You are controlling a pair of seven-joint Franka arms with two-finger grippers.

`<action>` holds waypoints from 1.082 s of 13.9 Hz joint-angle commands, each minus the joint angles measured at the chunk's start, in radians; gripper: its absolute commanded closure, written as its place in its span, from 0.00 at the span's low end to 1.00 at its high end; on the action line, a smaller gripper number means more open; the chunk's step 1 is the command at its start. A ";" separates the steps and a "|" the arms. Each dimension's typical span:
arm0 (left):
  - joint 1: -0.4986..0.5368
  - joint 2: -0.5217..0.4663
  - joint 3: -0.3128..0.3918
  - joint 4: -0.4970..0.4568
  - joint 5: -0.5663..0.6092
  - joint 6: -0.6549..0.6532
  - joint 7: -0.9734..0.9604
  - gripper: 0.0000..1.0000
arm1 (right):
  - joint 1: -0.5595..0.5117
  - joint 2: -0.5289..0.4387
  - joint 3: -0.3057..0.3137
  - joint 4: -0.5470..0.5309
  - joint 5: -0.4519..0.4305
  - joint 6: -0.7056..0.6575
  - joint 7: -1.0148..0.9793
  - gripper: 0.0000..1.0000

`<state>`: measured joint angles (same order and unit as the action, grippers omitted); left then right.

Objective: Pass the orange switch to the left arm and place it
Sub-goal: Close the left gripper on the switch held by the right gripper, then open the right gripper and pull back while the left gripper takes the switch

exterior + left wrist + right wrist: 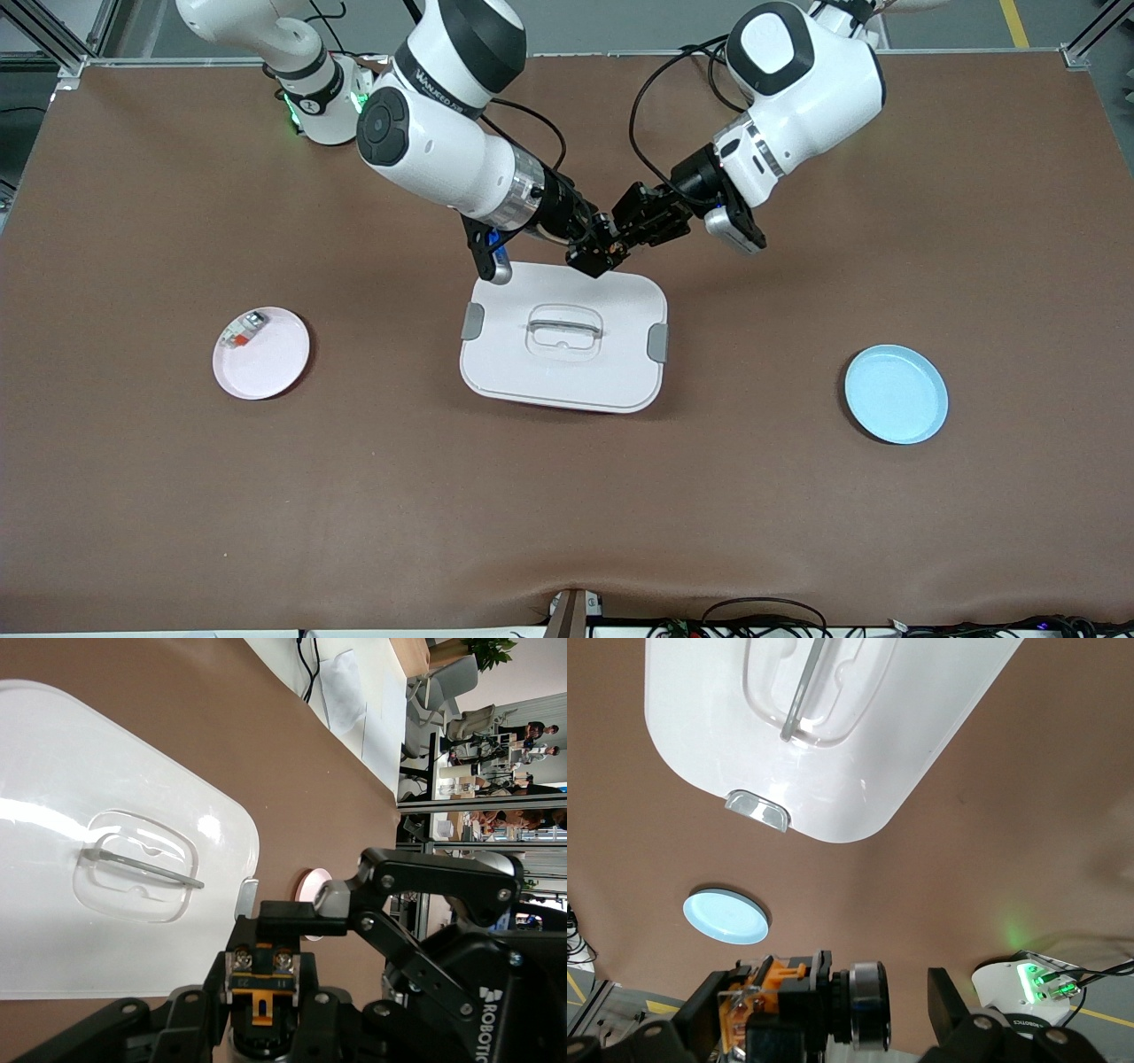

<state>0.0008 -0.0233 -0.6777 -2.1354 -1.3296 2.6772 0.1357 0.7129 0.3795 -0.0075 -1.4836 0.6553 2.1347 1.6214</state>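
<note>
Above the one white box (564, 335) at frame centre, the left gripper (627, 237) is clamping the one orange switch (262, 979), the right gripper (592, 252) is standing wide, and two plates (261, 353) are lying on the table (567, 496).

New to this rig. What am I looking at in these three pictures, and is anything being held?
Two white robot arms work at a brown table. One picture looks down from across the table; the other two come from cameras on each arm's wrist. On the table lie a white lidded box, a pink plate carrying a small white piece, and an empty blue plate. Both hands meet above the box's edge. The left hand is shut on the orange switch; the right hand has its fingers open beside it.
</note>
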 commanded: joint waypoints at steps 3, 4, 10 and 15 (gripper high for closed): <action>0.047 0.009 -0.005 0.015 0.085 0.021 0.016 1.00 | -0.004 0.009 -0.009 0.042 0.021 -0.016 0.005 0.00; 0.071 0.009 -0.005 0.015 0.134 0.021 0.015 1.00 | -0.006 0.009 -0.011 0.045 0.021 -0.018 0.002 0.00; 0.166 0.019 -0.006 0.009 0.360 0.017 0.013 1.00 | -0.055 -0.037 -0.019 0.049 0.006 -0.077 -0.052 0.00; 0.241 0.022 -0.006 0.002 0.463 -0.006 0.010 1.00 | -0.170 -0.106 -0.020 0.031 -0.006 -0.295 -0.308 0.00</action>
<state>0.2129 -0.0019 -0.6736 -2.1357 -0.9012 2.6837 0.1362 0.5810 0.3123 -0.0356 -1.4292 0.6531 1.8902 1.4029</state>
